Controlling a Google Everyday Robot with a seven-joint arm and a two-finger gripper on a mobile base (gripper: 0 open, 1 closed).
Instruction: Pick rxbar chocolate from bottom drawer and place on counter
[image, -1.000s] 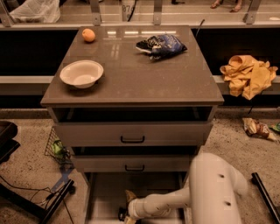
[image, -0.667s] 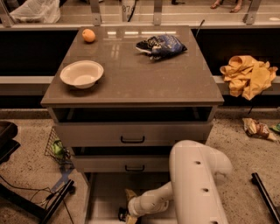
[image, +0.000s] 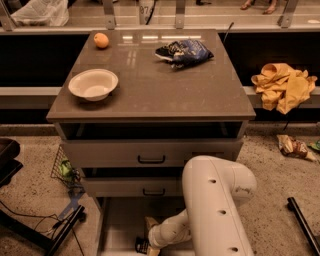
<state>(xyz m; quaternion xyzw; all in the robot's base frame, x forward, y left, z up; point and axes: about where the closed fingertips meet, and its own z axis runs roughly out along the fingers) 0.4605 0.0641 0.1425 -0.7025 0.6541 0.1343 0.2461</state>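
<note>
The bottom drawer (image: 117, 225) is pulled open below the two upper drawers, and its pale floor shows. My gripper (image: 145, 244) is reached down into it at the picture's lower edge, at the end of the white arm (image: 215, 200). A small dark flat thing (image: 141, 246), seemingly the rxbar chocolate, lies right at the gripper's tip and is partly cut off by the edge. The counter (image: 165, 90) is the brown-grey top of the cabinet.
On the counter stand a white bowl (image: 93, 84), an orange fruit (image: 101, 40) and a dark-blue chip bag (image: 184, 52). The top drawer (image: 150, 150) is slightly open. A yellow cloth (image: 282, 85) lies to the right. Cables and a black stand (image: 60, 232) are on the floor at left.
The arm's big white link has swung left, closer over the drawer. The gripper has stayed low in the bottom drawer at the dark thing.
</note>
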